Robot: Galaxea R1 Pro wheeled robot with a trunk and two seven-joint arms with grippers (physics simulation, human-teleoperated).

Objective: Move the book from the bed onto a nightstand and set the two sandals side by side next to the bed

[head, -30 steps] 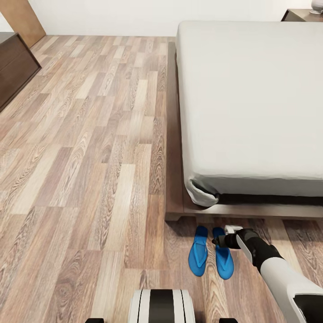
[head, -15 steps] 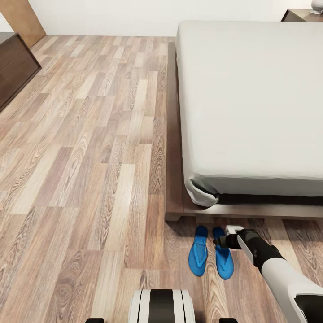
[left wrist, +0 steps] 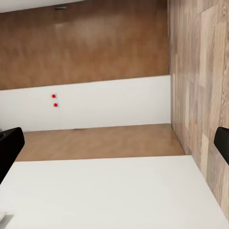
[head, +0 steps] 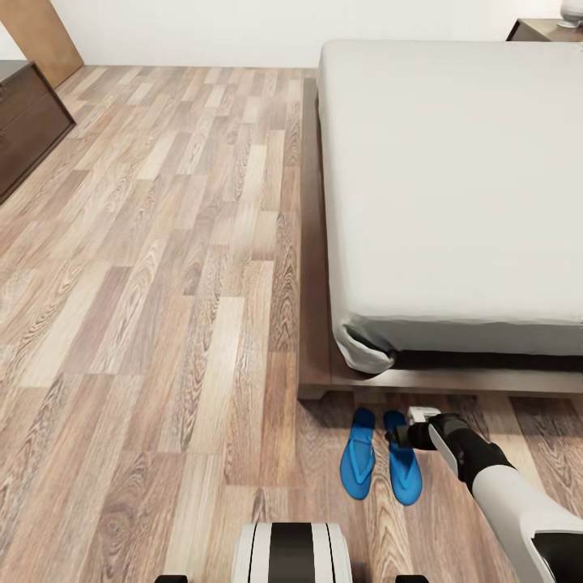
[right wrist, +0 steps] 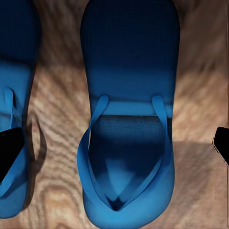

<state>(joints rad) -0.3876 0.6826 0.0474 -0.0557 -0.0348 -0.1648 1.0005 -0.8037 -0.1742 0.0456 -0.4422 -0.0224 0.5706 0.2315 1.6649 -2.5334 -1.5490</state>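
The bed (head: 453, 186), a low dark-brown platform with a smooth light-grey mattress, serves as the landmark. Just off its foot edge, near the corner of the frame, the two blue sandals (head: 380, 463) lie side by side on the wood-plank floor (head: 162, 283), parallel to each other and close together with a narrow strip of floor between them. One end of each points toward the bed's foot.

The right claw (head: 402, 437) hangs directly over the sandal farther from the bed's corner, at the end of the black-and-white right arm. From the right wrist view, that sandal (right wrist: 129, 114) lies flat below the camera with its toe straps showing, and the other sandal (right wrist: 14, 119) lies alongside it; the claw's two dark fingertips (right wrist: 9, 152) stand wide apart at either side, touching nothing.

The left wrist view shows the left claw's two dark fingertips (left wrist: 9, 150) spread far apart, gripping nothing, with a white wall and brown surfaces behind.

Beyond the head of the bed, a corner of a nightstand (head: 544, 29) peeks in. Well apart from the bed, across the open floor, a dark-brown dresser (head: 24, 121) stands along the wall.
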